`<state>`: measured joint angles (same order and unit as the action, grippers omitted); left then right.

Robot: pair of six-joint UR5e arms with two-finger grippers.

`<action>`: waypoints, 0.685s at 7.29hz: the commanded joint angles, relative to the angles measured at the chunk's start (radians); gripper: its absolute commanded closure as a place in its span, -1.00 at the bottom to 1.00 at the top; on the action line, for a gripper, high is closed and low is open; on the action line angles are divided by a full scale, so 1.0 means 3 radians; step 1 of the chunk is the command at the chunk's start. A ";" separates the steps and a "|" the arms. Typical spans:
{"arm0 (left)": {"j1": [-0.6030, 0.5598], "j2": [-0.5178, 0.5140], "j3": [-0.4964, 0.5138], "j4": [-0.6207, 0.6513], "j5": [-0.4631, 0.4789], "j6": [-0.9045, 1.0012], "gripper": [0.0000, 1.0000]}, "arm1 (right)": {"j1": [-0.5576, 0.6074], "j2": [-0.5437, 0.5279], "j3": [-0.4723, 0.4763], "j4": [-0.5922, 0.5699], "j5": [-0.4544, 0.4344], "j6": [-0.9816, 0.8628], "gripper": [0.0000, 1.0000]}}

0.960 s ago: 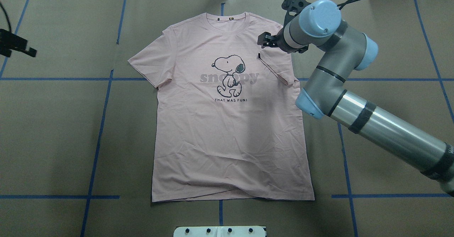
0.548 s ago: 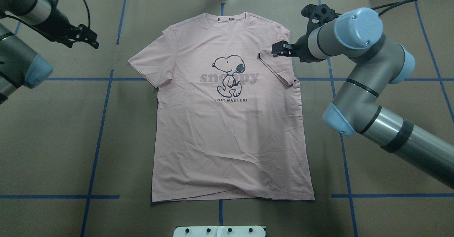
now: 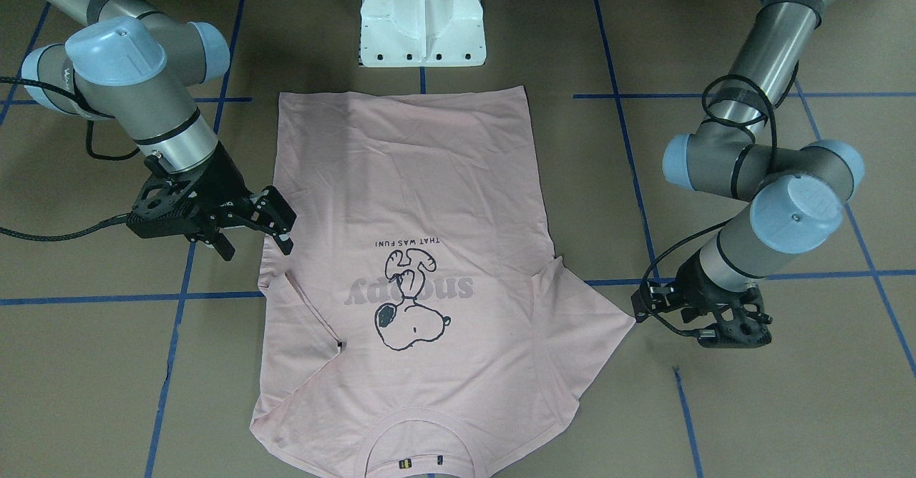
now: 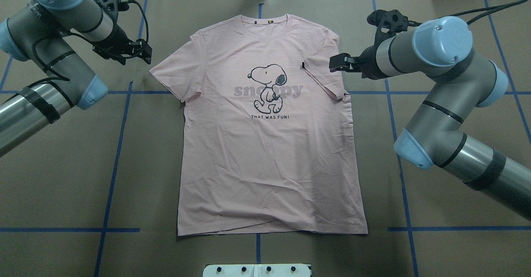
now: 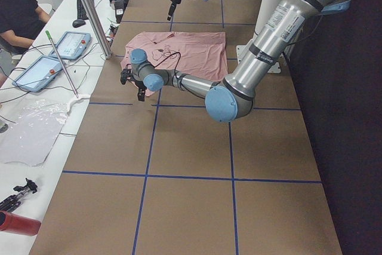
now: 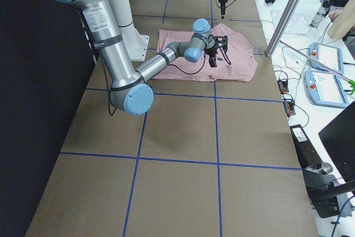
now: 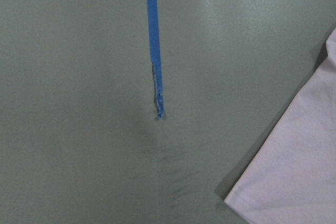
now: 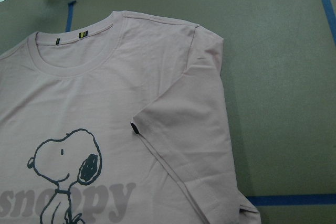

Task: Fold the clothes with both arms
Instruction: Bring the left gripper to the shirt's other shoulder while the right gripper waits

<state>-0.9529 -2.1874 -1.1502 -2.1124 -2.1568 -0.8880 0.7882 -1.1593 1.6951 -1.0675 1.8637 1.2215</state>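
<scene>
The pale pink T-shirt [image 4: 269, 152] lies flat and face up on the brown table, collar at the far side. Its right sleeve [image 4: 321, 76] is folded inward onto the chest, the small dark tag [image 8: 135, 128] showing at the fold. The left sleeve [image 4: 174, 71] lies spread out. My right gripper [image 4: 337, 63] hovers open just outside the folded sleeve, holding nothing. My left gripper [image 4: 143, 52] hangs open beside the left sleeve's outer corner, also holding nothing. The left wrist view shows only that sleeve corner [image 7: 294, 177] and bare table.
The white pedestal base [image 3: 422, 13] stands at the near edge, just past the shirt's hem. Blue tape lines [image 4: 120, 115] grid the brown cover. A metal post [image 5: 89, 13], tablets [image 5: 68, 45] and a seated person [image 5: 18, 10] are beyond the far edge.
My left arm has swung in from the left edge to the left sleeve. My right gripper has drawn back to the right, off the folded sleeve. The shirt has not moved.
</scene>
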 commanded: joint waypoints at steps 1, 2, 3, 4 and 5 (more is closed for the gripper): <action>0.0088 -0.0137 0.0192 -0.0040 0.0066 -0.0098 -0.45 | 0.0001 -0.0017 0.0005 0.0000 -0.0005 0.0014 -1.00; 0.0144 -0.0154 0.0224 -0.0040 0.0072 -0.0098 -0.40 | -0.0004 -0.0017 -0.0020 0.0000 -0.0010 0.0014 -1.00; 0.0149 -0.0149 0.0224 -0.0035 0.0072 -0.0098 -0.22 | -0.0004 -0.0012 -0.0016 0.0000 0.0000 0.0014 -1.00; 0.0149 -0.0144 0.0229 -0.0040 0.0072 -0.0098 0.06 | -0.0004 -0.0011 -0.0011 0.0000 0.0000 0.0014 -1.00; 0.0149 -0.0149 0.0229 -0.0040 0.0072 -0.0098 0.93 | -0.0004 -0.0011 -0.0016 0.0000 0.0000 0.0014 -1.00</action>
<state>-0.9091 -2.2307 -1.0829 -2.1242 -2.1356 -0.9172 0.7870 -1.1630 1.6913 -1.0676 1.8635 1.2257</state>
